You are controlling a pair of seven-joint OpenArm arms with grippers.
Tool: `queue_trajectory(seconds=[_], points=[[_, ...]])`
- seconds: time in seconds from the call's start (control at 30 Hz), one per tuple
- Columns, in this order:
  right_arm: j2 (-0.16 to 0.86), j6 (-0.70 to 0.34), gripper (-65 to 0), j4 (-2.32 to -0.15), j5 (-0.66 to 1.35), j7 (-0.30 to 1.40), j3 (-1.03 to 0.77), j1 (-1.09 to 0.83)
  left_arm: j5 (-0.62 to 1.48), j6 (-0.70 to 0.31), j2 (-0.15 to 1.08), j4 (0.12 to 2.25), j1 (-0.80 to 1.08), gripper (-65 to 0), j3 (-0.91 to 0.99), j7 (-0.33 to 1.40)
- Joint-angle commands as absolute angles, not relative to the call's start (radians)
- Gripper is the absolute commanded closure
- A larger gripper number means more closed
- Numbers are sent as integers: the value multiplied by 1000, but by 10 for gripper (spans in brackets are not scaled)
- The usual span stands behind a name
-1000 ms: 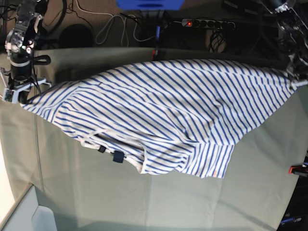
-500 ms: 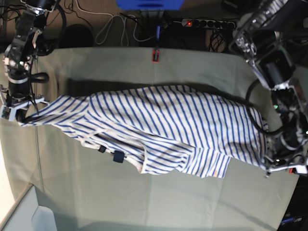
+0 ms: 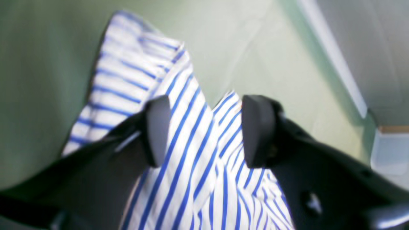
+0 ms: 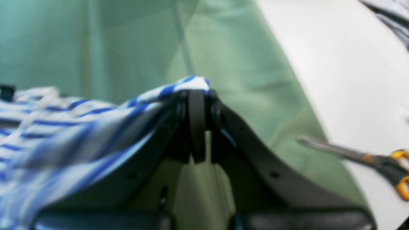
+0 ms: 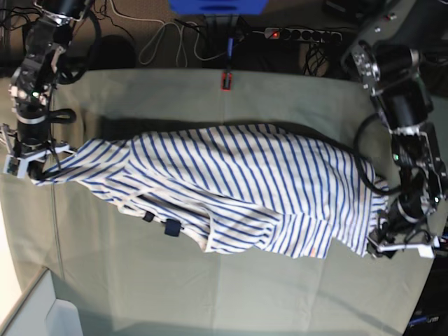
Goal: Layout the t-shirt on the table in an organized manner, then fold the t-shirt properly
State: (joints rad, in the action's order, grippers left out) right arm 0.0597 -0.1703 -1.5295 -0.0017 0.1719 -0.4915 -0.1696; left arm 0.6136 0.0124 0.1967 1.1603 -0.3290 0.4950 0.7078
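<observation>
Soft, light striped t-shirt [image 5: 231, 189] sprawled limp across worktop [image 5: 210, 294]; best pinched at corners. Left gripper [image 3: 204, 131] spread over cloth; right gripper [image 4: 198, 121] pinching an edge.

We see the left gripper [image 3: 204, 131] with jaws parted, cloth of the t-shirt [image 5: 238, 189] lying between its fingers [image 3: 158, 127], arm bent down at the shirt's right end in the base view. The right gripper [image 4: 198, 95] is clamped on a shirt corner, its arm reaching down at the shirt's left end, wrist steeply tilted.
</observation>
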Motion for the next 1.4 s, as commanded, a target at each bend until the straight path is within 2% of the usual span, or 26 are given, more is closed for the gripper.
queue_trajectory(seconds=[0.0,0.13,0.27,0.5,0.67,0.73,0.77,0.97,1.13,1.37], points=[[73,-177,0,-1546,1,139,-496,-160,651,2,213,1222,-317,-352,504,688],[71,-177,0,-1544,1,139,-496,-166,704,4,200,1383,-136,-353,550,680],[64,-177,0,-1544,1,139,-496,-165,699,-1,176,1366,-51,-353,558,679],[62,-177,0,-1546,1,139,-496,-163,699,-2,174,1185,-58,-353,553,677],[50,-177,0,-1546,1,139,-496,-162,699,-2,174,1156,-71,-351,552,677],[50,-177,0,-1546,1,139,-496,-165,699,-2,174,1153,-70,-324,552,677],[50,-177,0,-1546,1,139,-496,-165,699,-2,174,1150,-70,-289,552,677],[50,-177,0,-1546,1,139,-496,-165,710,-4,173,1167,-71,0,552,684],[50,-177,0,-1546,1,139,-498,-170,713,-4,173,1271,-38,0,558,688],[56,-177,0,-1547,1,139,-499,-170,756,5,183,1666,117,0,567,690]])
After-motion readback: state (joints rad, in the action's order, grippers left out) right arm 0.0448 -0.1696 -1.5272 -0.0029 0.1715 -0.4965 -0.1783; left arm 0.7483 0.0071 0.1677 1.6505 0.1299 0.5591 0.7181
